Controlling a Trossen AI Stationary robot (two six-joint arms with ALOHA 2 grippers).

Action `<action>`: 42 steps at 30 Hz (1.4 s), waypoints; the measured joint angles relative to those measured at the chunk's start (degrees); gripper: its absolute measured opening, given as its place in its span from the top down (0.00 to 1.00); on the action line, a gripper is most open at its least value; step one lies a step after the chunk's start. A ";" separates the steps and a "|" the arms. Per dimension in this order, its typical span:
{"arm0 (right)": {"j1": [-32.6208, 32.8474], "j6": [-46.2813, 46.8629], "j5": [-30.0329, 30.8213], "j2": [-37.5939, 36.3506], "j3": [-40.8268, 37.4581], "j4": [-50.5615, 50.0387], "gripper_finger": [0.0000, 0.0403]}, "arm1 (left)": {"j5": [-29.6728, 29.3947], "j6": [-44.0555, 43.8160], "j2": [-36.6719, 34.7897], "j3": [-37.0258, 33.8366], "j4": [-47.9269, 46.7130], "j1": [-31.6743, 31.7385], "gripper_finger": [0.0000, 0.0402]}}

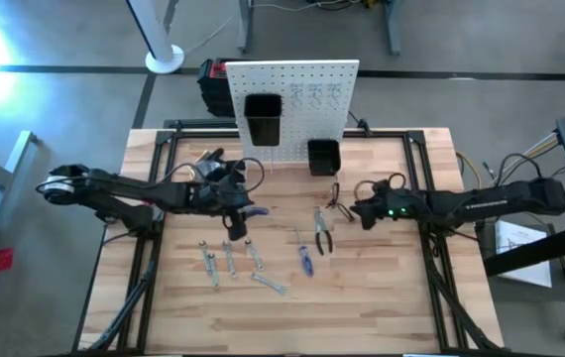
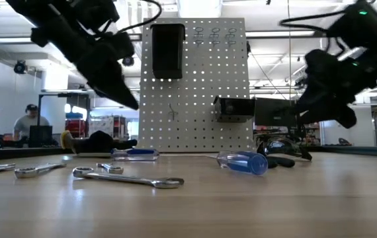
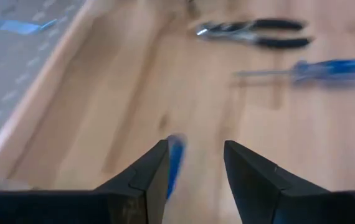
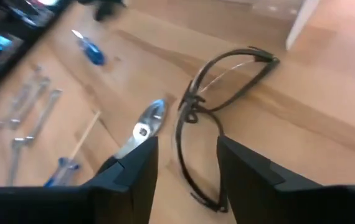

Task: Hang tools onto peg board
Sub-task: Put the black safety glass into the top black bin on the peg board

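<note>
The white peg board (image 1: 297, 94) stands at the table's far edge with two black bins (image 1: 263, 119) (image 1: 323, 156). On the table lie several silver wrenches (image 1: 231, 260), a blue-handled screwdriver (image 1: 304, 260), dark-handled pliers (image 1: 322, 234) and a second blue screwdriver (image 1: 256, 211). My left gripper (image 1: 234, 232) is open and hovers above the table (image 2: 125, 92); the second screwdriver (image 3: 174, 158) shows between its fingers, on the table below. My right gripper (image 1: 355, 211) is open and raised (image 2: 327, 109), over dark-framed safety glasses (image 4: 218, 106) beside the pliers (image 4: 141, 126).
Black work gloves (image 1: 213, 165) lie at the far left, beside my left arm. The safety glasses (image 1: 334, 196) lie in front of the lower bin. In the room behind the table, a person sits at a desk (image 2: 28, 122).
</note>
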 joint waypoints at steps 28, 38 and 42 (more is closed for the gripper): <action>-2.66 -8.54 -5.22 30.84 21.91 -9.78 0.54 | -0.83 1.60 -19.06 -9.58 -0.98 0.00 0.64; -3.25 -3.44 -4.12 32.72 21.94 -5.64 0.50 | -0.80 0.09 -17.60 -9.67 -0.64 -0.05 0.64; -3.28 -2.26 -5.25 35.03 21.94 -4.33 0.53 | -0.82 0.18 -16.86 -9.68 0.24 -0.05 0.64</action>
